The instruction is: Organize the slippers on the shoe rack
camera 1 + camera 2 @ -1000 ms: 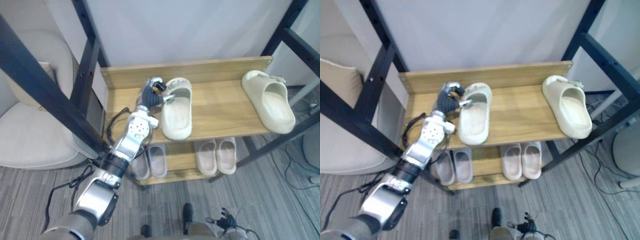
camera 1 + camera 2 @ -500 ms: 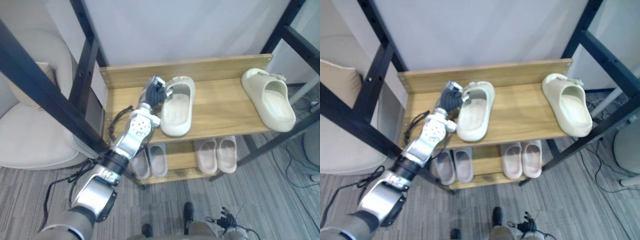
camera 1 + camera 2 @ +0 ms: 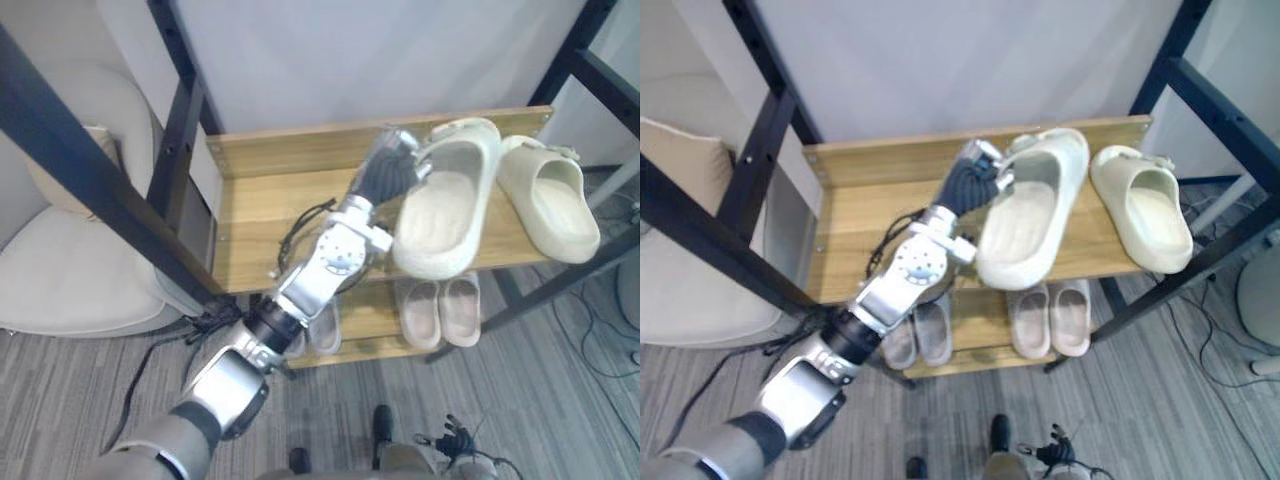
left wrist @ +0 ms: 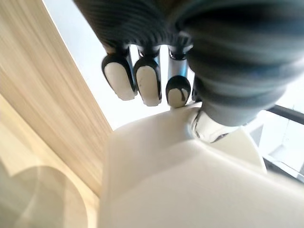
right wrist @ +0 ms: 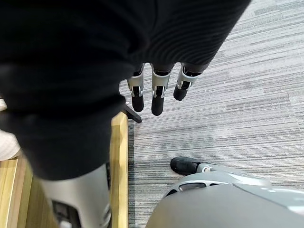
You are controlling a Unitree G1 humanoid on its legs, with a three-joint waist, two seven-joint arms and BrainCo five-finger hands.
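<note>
A wooden shoe rack [image 3: 270, 215] with a black metal frame stands at 12 o'clock against a white wall, seen from above. Its top shelf carries a cream slipper [image 3: 555, 200] lying flat at the 2 o'clock end, heel toward the front edge. Just to its 9 o'clock side, the left hand [image 3: 380, 180] holds a second cream slipper [image 3: 445, 205] lifted and tilted, with its strap end up near the backboard and its heel hanging past the front edge toward 7 o'clock. The left wrist view shows the fingers [image 4: 148, 84] curled over the slipper's edge and pinching it against the thumb. Whether the two cream slippers touch cannot be told. The lower shelf [image 3: 368, 315] holds a pale beige pair of slippers [image 3: 440, 310] side by side, and a grey pair [image 3: 930, 330] partly hidden behind the left arm. A beige armchair [image 3: 70, 260] sits at 9 o'clock, crossed by black frame bars [image 3: 90, 190] in the foreground. The right hand [image 5: 157, 97] hangs over grey striped carpet [image 3: 560, 400], fingers straight and slightly spread, holding nothing.
</note>
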